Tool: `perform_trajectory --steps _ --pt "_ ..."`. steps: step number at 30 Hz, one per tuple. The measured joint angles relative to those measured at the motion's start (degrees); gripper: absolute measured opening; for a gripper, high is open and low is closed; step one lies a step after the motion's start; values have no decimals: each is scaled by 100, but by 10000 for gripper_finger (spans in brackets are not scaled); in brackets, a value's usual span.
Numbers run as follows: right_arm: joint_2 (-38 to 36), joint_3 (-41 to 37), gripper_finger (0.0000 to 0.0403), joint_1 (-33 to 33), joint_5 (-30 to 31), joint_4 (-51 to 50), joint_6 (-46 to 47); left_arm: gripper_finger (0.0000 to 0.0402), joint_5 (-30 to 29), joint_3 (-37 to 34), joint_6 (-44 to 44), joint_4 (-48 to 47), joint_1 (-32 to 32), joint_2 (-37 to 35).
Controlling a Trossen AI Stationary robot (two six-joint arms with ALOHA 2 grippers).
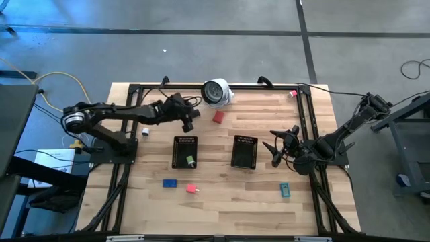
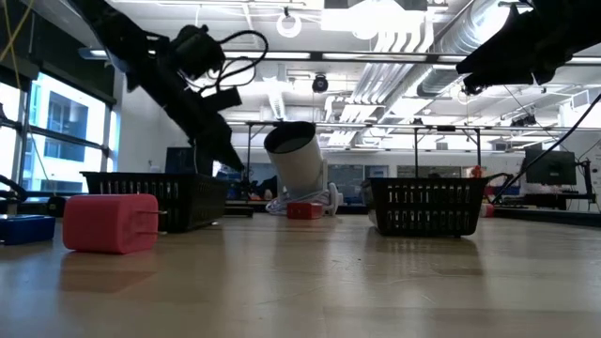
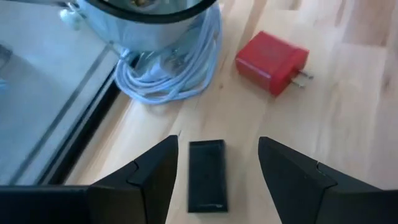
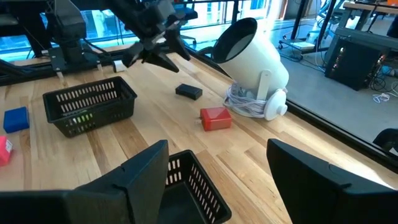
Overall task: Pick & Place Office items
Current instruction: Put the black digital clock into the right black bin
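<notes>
Two mesh trays: left tray [image 1: 185, 152] holds a green piece [image 1: 191, 160]; right tray [image 1: 244, 151] — contents unclear. Left gripper [image 3: 214, 167], fingers apart, hovers above a dark piece [image 3: 206, 175]; right gripper [image 1: 280, 146] spread, beside right tray.

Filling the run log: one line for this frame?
left tool: open, above dark brown piece | right tool: open, beside right tray | left tray: green piece

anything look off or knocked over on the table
The white round device lies tipped on its side at the table's far edge, its white cable bunched beside it. A small pink piece sits by the far right rail, apart from the others.
</notes>
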Motion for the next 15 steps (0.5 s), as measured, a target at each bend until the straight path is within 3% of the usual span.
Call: perform_trajectory --steps 7,15 --pt "1 0 260 2 -2 13 17 214 -121 2 262 -62 246 218" --pt "2 0 260 0 0 34 17 214 649 4 345 -40 648 638"
